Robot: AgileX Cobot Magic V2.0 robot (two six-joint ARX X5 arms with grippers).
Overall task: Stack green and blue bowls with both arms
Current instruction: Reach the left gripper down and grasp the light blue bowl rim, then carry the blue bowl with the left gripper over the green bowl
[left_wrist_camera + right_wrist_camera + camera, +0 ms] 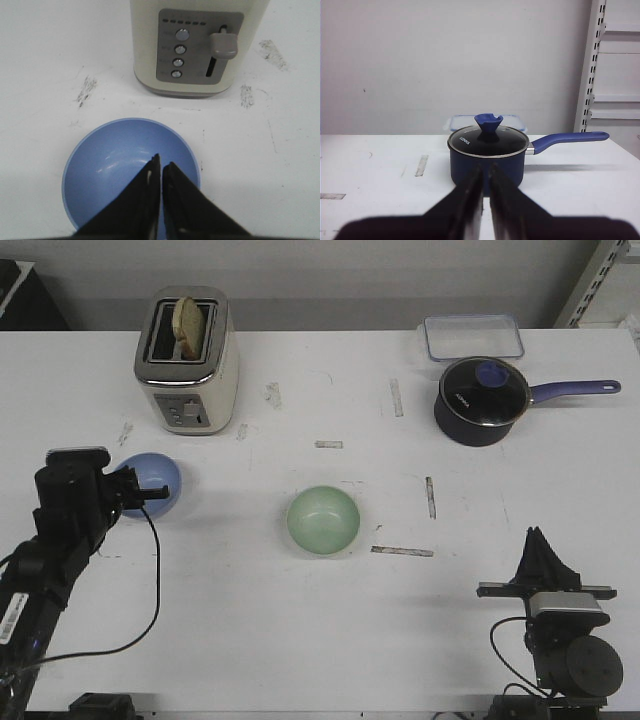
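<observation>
**Reaching for the blue bowl: left arm poised, right arm idle**

Hovering over the blue bowl (pixel 131 175), the left gripper (pixel 161 167) has its fingers pressed together with only a thin slit between them — nothing is pinched. In the left wrist view the tips sit above the bowl's hollow, nearer the far right rim. The bowl rests upright on the white table (pixel 300 640), just in front of the cream toaster (pixel 187 360) (a slice of bread stands in its slot).

The green bowl (pixel 323 520) sits upright near the table's middle, well apart from the blue one and from both arms.

The right gripper (pixel 541 552) waits at the near right edge, fingers also closed on nothing, facing the dark blue saucepan (pixel 487 155) and the clear lidded box (pixel 472 337) behind it.

By the look of it, the step in hand is the approach to the first pickup — no bowl is grasped yet. The next move likely calls for the left fingers to spread, straddle the blue bowl's rim wall and close; smooth sides may slip.
</observation>
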